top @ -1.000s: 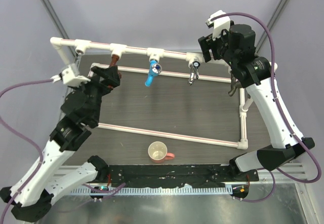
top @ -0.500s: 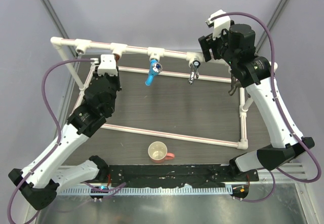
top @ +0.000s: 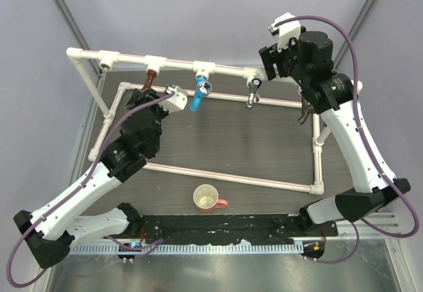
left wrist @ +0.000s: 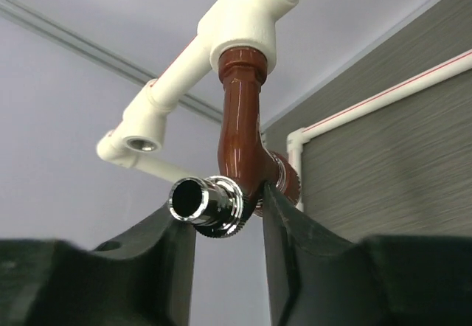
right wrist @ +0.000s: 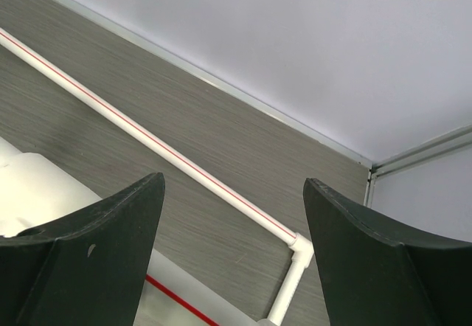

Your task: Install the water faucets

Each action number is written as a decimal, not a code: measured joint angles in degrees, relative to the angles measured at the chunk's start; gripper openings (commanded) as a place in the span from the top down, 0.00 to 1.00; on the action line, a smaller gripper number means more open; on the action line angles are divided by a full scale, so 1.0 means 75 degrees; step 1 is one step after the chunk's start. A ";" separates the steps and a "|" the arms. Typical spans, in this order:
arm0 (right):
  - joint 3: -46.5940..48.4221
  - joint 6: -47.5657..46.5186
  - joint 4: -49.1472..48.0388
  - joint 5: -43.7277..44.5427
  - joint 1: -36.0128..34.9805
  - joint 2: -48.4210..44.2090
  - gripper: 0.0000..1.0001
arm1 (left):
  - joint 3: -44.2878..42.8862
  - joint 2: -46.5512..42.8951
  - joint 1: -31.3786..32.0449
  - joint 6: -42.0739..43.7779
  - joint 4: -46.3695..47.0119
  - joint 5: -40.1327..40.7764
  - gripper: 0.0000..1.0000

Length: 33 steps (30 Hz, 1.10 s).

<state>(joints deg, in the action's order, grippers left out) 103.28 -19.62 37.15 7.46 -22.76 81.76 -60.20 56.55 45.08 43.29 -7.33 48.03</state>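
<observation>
The reddish-brown water faucet [top: 150, 78] hangs from a white tee on the raised pipe [top: 175, 64]. In the left wrist view its brown body [left wrist: 243, 127] runs down to a chrome spout [left wrist: 199, 200]. My left gripper [top: 145, 94] [left wrist: 225, 208] is shut on this faucet's lower end, one finger against the chrome ring and the other on the brown body. A blue faucet [top: 198, 94] and a chrome faucet [top: 252, 96] hang further right. My right gripper [top: 269, 61] [right wrist: 232, 182] stands open and holds nothing, near the pipe's right end.
An unfilled tee socket [top: 104, 61] [left wrist: 140, 138] sits at the pipe's left end. A rectangular white pipe frame [top: 225, 178] lies on the dark tabletop. A cream cup [top: 207, 198] stands in front of the frame, near the arm bases.
My left gripper has closed on the reddish-brown faucet and its wrist has rolled, carrying the wrist camera from the left side over to the right. The right arm has not moved.
</observation>
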 measured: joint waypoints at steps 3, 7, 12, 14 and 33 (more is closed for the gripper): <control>0.0000 0.0017 -0.0020 -0.0047 -0.0006 0.0003 0.17 | 0.0017 0.0009 0.0090 0.0787 0.0131 0.0187 0.12; 0.0003 0.0003 0.0006 -0.0029 -0.0038 0.0000 0.17 | -0.0114 0.0108 0.0125 0.0533 -0.0175 -0.0015 0.00; 0.0003 0.0003 0.0009 -0.0032 -0.0038 0.0000 0.18 | -0.0801 -0.0396 0.0125 -0.1422 -0.0717 -0.0702 0.00; 0.0003 0.0006 0.0006 -0.0032 -0.0038 0.0000 0.17 | -0.1037 -0.0828 0.0128 -0.2393 -0.0699 -0.0895 0.00; 0.0003 0.0006 0.0009 -0.0035 -0.0044 0.0000 0.17 | -0.0213 -0.2824 0.0090 -1.1374 -0.0475 0.1142 0.00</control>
<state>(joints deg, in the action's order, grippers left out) 103.31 -19.57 37.21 7.20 -23.09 81.76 -61.80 35.38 45.76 -42.02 -10.90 56.60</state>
